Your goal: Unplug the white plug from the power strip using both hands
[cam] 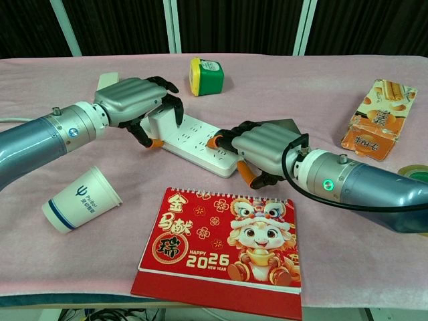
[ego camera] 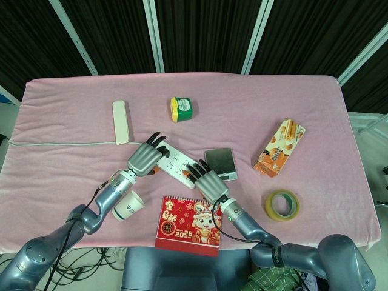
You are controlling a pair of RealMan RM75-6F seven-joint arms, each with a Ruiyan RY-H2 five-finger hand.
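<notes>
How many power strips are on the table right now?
1. One power strip lies mid-table with the left hand and right hand on it; a plain pale box lies at the far left, untouched.

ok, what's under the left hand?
The left hand curls over the white plug, which sits in the near-left end of the power strip. Whether the prongs are seated is hidden. The right hand rests on the strip's other end.

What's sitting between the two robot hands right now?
Only the power strip: its bare socket face spans from the left robot hand, gripping the white plug, to the right robot hand. Chest view shows it.
</notes>
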